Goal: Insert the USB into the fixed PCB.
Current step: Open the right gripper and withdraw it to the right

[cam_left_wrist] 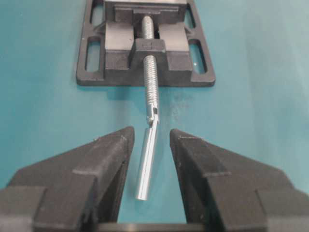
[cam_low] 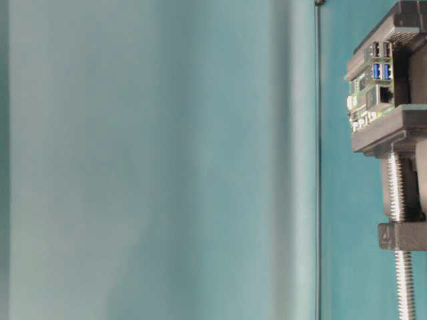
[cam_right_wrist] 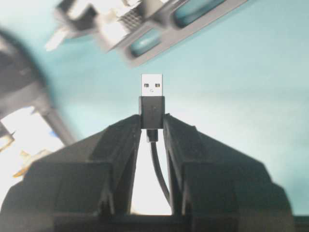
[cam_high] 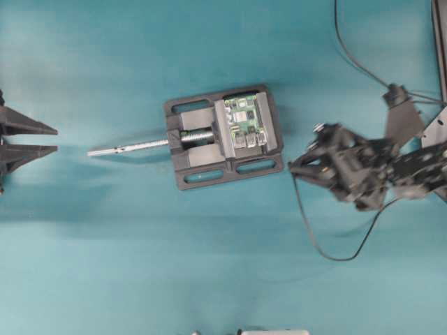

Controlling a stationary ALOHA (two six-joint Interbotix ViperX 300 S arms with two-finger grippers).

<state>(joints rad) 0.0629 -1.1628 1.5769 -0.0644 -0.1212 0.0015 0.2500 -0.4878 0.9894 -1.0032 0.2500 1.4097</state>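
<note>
At the middle of the table (cam_high: 105, 265) sits a black vise (cam_high: 223, 137), its jaws clamping the fixed PCB (cam_high: 246, 120) so the board cannot slide when a plug is pushed into it. The vise's long metal screw (cam_high: 129, 147) sticks out to the left, toward the left gripper (cam_high: 31, 139), whose fingers stand apart with nothing between them except the screw's handle end seen below in the wrist view; it touches nothing and appears parked clear of the work. To the right of the vise, the right gripper (cam_right_wrist: 152, 123) is clamped on the USB (cam_right_wrist: 152, 99) by its black body, leaving the silver tip free and pointing ahead for insertion, while the thin cable (cam_high: 335, 255) trails behind in a loop. The plug is near the vise but not yet at the board's ports (cam_low: 381, 61), which the table-level view shows open and unoccupied.
</note>
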